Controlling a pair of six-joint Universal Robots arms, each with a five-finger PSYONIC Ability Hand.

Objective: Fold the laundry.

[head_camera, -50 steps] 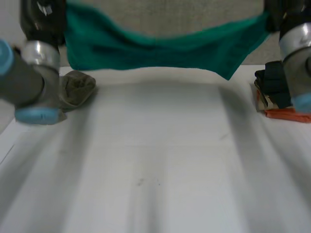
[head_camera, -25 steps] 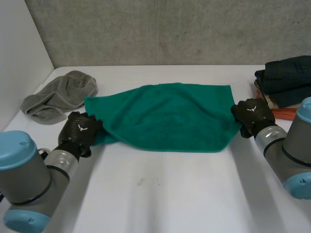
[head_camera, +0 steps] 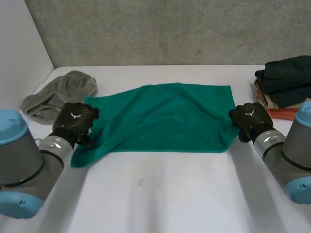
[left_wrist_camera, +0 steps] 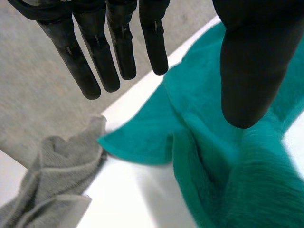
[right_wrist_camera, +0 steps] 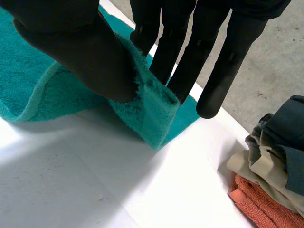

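A green towel (head_camera: 160, 116) lies spread across the middle of the white table (head_camera: 160, 194), its left end rumpled. My left hand (head_camera: 74, 121) hovers over the towel's near left corner. In the left wrist view its fingers (left_wrist_camera: 99, 61) are straight and apart from the thumb, with the green towel (left_wrist_camera: 213, 161) lying loose beneath. My right hand (head_camera: 250, 119) is at the towel's right edge. In the right wrist view its thumb (right_wrist_camera: 80, 42) and fingers pinch a fold of the green towel (right_wrist_camera: 142, 109).
A crumpled grey towel (head_camera: 60, 94) lies at the back left, close to my left hand. A stack of folded clothes (head_camera: 284, 80) with an orange cloth (head_camera: 286, 114) at its base stands at the right edge. A wall runs behind the table.
The towel, first stretched in the air between both hands, came down onto the table. My left hand then opened and let its corner go; the right hand keeps its pinch.
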